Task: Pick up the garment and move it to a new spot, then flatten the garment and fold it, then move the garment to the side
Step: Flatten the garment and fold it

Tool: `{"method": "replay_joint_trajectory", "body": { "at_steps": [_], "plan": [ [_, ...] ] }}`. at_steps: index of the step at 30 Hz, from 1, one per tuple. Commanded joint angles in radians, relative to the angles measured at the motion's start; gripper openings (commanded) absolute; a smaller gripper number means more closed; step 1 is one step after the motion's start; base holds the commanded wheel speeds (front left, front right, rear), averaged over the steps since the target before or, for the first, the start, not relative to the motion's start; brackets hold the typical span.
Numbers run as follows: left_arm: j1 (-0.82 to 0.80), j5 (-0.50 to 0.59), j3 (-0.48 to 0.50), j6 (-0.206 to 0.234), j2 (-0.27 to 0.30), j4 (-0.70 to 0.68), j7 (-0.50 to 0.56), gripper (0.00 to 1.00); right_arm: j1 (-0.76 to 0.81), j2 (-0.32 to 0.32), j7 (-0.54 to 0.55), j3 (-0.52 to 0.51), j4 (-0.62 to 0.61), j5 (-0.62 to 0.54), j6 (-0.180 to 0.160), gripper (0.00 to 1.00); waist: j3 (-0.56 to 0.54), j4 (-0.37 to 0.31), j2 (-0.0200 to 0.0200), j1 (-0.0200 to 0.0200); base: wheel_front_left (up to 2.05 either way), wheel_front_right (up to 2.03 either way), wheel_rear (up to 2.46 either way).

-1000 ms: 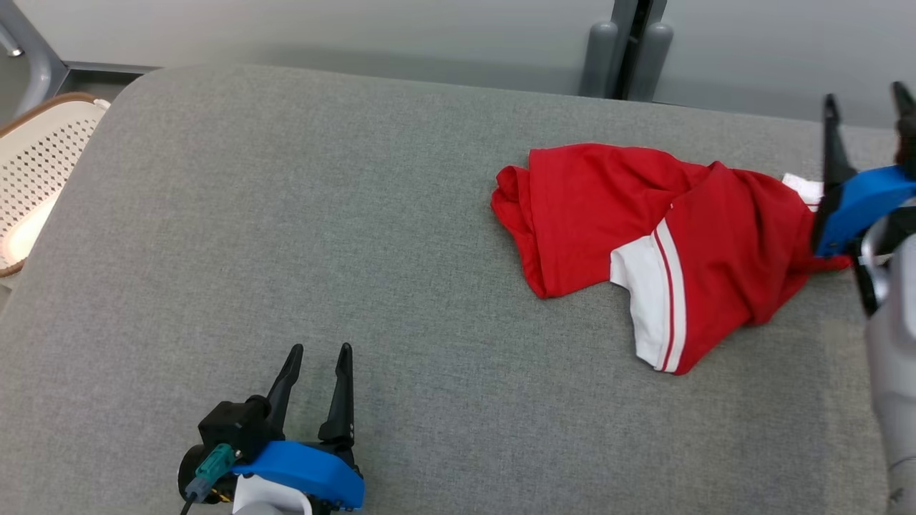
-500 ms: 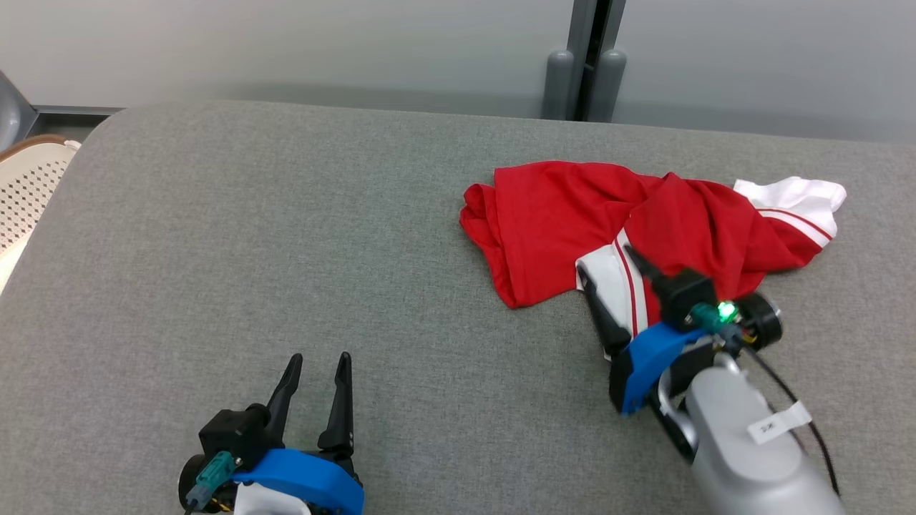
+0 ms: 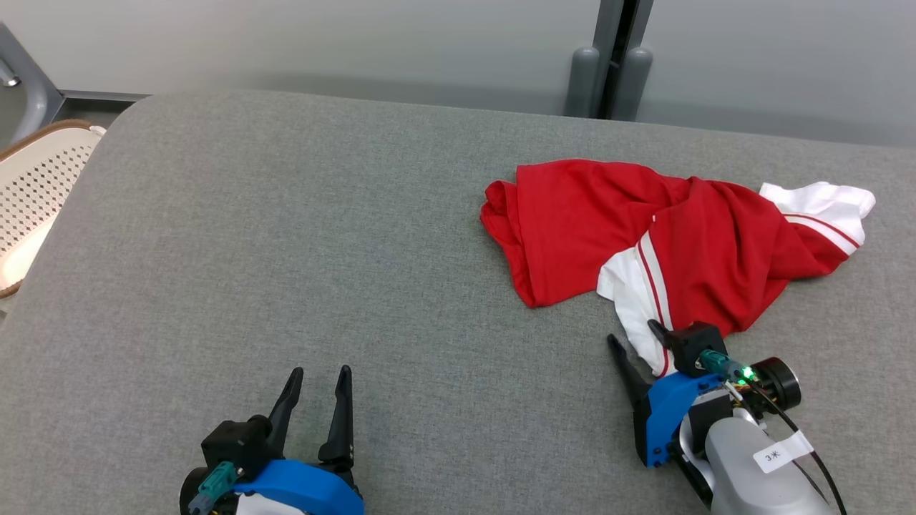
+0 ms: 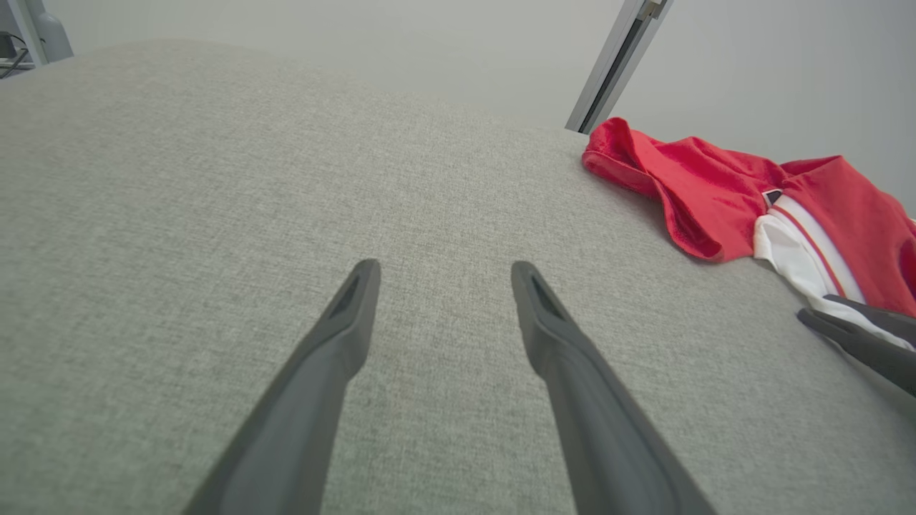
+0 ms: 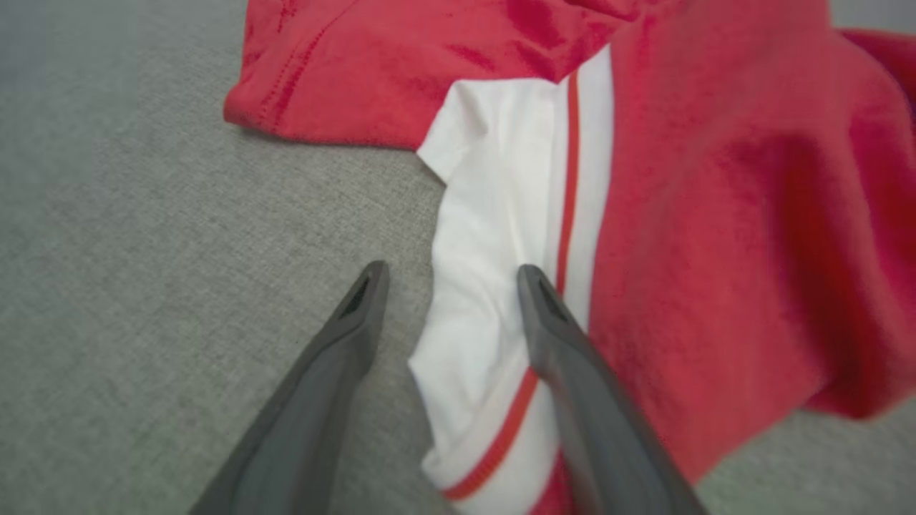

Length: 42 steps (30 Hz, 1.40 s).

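Note:
The garment [image 3: 687, 243] is a red shirt with white, red-striped sleeves, lying crumpled on the right of the grey cushioned surface [image 3: 286, 250]. My right gripper [image 3: 632, 333] stands open at the near end of the garment's front white sleeve [image 3: 633, 300]. In the right wrist view the gripper [image 5: 452, 272] straddles that sleeve's edge, with one finger over grey fabric and the other over the white cloth [image 5: 501, 214]. My left gripper [image 3: 321, 372] is open over bare cushion at the lower left, far from the garment [image 4: 708, 193]. Nothing lies between the left gripper's [image 4: 445, 266] fingers.
A white perforated basket [image 3: 36, 186] stands off the cushion's left edge. Two grey posts [image 3: 608, 71] rise behind the far edge against a pale wall. The right gripper's fingers [image 4: 859, 336] show at the right edge of the left wrist view.
The right gripper came down from the garment's far right side to the front white sleeve, then drew back to its near end. The head camera shifted. The left gripper stayed put.

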Motion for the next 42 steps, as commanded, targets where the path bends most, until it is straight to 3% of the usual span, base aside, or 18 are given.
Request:
{"method": "replay_joint_trajectory", "body": {
  "at_steps": [1, 6, 13, 19, 23, 28, 29, 30, 42],
  "plan": [
    [0.002, -0.002, -0.001, -0.003, 0.0, -0.001, -0.005, 1.0, 0.031, -0.002, 0.005, -0.008, 0.021, -0.011, -0.001, 0.0, -0.001, 0.0, -0.0001, 0.0001, 0.0, 0.0, 0.0],
    [0.007, -0.007, 0.002, -0.003, 0.0, -0.001, -0.005, 1.0, 0.022, 0.011, -0.016, -0.027, -0.067, 0.014, -0.001, 0.0, -0.022, -0.013, -0.0001, 0.0001, 0.0, 0.0, 0.0],
    [0.028, 0.004, 0.018, -0.003, 0.0, 0.0, -0.005, 1.0, 0.098, 0.011, -0.016, 0.018, -0.449, 0.125, 0.0, 0.0, -0.082, -0.069, -0.0001, 0.0001, 0.0, 0.0, 0.0],
    [0.06, -0.008, 0.025, -0.003, 0.0, 0.0, -0.005, 1.0, 0.232, -0.059, -0.015, 0.055, -0.712, 0.184, -0.001, 0.0, -0.136, -0.124, -0.0001, 0.0001, 0.0, 0.0, 0.0],
    [0.08, -0.016, 0.024, 0.0, 0.0, -0.002, -0.005, 1.0, 0.346, -0.128, -0.015, 0.022, -0.776, 0.202, -0.001, 0.0, -0.154, -0.155, -0.0001, 0.0001, 0.0, 0.0, 0.0],
    [0.087, -0.017, 0.022, 0.004, 0.0, -0.002, -0.005, 1.0, 0.43, -0.174, -0.015, -0.054, -0.752, 0.211, -0.001, 0.0, -0.15, -0.179, -0.0001, 0.0001, 0.0, 0.0, 0.0],
    [0.085, -0.016, 0.021, 0.004, 0.0, 0.0, -0.005, 1.0, 0.442, -0.173, -0.015, -0.075, -0.737, 0.21, -0.001, 0.64, -0.147, -0.182, -0.0001, 0.0001, 0.0, 0.0, 0.0],
    [0.082, -0.015, 0.02, 0.004, 0.001, 0.001, -0.005, 1.0, 0.446, -0.165, -0.015, -0.093, -0.729, 0.207, 0.0, 1.0, -0.144, -0.184, -0.0001, 0.0001, 0.0, 0.0, 0.0],
    [0.051, -0.004, 0.015, 0.002, 0.0, 0.009, -0.005, 1.0, 0.449, -0.065, -0.015, -0.129, -0.791, 0.131, 0.0, 1.0, -0.106, -0.19, -0.0001, 0.0001, 0.0, 0.0, 0.0]
  ]
}}
